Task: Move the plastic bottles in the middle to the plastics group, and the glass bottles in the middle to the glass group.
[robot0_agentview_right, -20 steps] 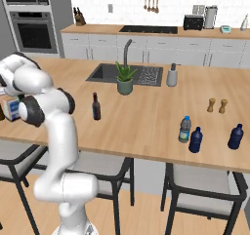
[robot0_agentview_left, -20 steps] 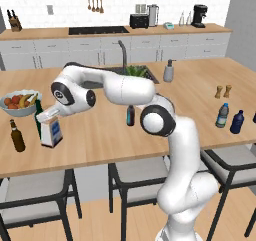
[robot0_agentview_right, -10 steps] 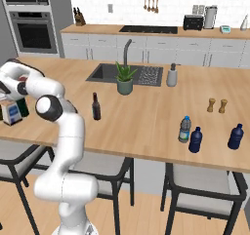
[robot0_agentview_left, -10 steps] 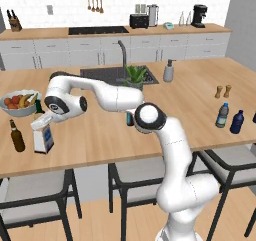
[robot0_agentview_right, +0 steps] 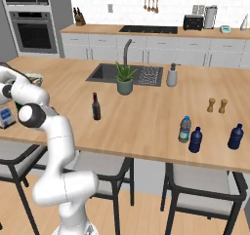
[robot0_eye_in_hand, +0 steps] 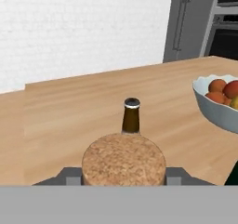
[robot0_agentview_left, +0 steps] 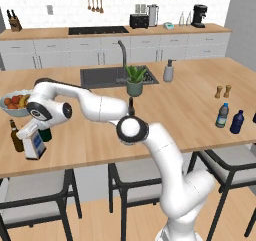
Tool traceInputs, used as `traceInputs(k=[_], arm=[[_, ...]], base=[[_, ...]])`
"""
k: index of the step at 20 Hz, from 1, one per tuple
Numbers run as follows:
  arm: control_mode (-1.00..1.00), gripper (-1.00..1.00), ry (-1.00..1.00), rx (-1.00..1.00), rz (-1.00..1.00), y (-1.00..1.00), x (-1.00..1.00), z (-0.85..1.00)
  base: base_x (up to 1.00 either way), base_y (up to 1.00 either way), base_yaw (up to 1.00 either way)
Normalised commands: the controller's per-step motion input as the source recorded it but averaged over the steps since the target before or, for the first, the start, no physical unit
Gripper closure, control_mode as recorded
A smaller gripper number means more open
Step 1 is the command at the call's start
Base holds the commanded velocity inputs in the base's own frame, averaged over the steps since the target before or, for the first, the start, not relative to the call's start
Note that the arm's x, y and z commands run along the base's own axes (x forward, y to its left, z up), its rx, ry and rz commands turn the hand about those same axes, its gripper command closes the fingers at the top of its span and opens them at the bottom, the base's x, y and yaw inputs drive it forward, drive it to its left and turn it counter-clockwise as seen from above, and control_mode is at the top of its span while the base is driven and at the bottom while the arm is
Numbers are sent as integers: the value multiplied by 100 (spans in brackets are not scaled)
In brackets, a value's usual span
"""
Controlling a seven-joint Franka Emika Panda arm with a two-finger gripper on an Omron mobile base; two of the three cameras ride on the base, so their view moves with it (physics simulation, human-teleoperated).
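From the left base view I have the arm stretched far out to the left end of the island, with the gripper (robot0_agentview_left: 36, 130) down over the square clear bottle (robot0_agentview_left: 35, 144), which stands near the front edge of the wooden counter (robot0_agentview_left: 165, 120). In the hand view the tan cork stopper (robot0_eye_in_hand: 123, 160) sits right between the two finger tips (robot0_eye_in_hand: 70, 175), one on each side, so I read the jaws as pinching the bottle at its cork, partly spread around it. Just to the left of that bottle stands the brown beer bottle (robot0_agentview_left: 16, 136), and in the hand view its capped neck rises directly behind the cork. The green wine bottle (robot0_agentview_left: 45, 134) is just behind the gripper, mostly hidden by the wrist, and the bowl of fruit (robot0_agentview_left: 12, 104) sits farther back on the counter; in the hand view its rim shows at the right. So the square bottle is right in among the glass group. The slim dark bottle (robot0_agentview_right: 96, 107) stands upright in the middle of the island, near the potted plant (robot0_agentview_right: 124, 80) by the sink (robot0_agentview_right: 127, 74). Over at the right end, the clear water bottle (robot0_agentview_right: 184, 129) stands just beside a solid dark blue bottle (robot0_agentview_right: 196, 140), with a second dark blue bottle (robot0_agentview_right: 236, 136) a little farther right, and the pair of wooden shakers (robot0_agentview_right: 217, 105) behind them. A soap dispenser (robot0_agentview_right: 172, 76) stands at the right side of the sink.
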Motion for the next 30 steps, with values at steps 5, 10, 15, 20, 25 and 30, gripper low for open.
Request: traceInputs(k=[5,10,15,20,25,30], arm=[[-100,100,-4,-3,-7,3,4,0],[-100,100,-1,0,-6,1,3,-4],[-100,100,0,-1,-1,0,-3,-39],[-100,100,0,0,0,0,-5,-16],[-100,100,0,0,0,0,0,0],[-100,-100,0,0,0,0,0,0]], base=[[0,0,0],[0,0,0],[0,0,0],[0,0,0],[0,0,0],[0,0,0]])
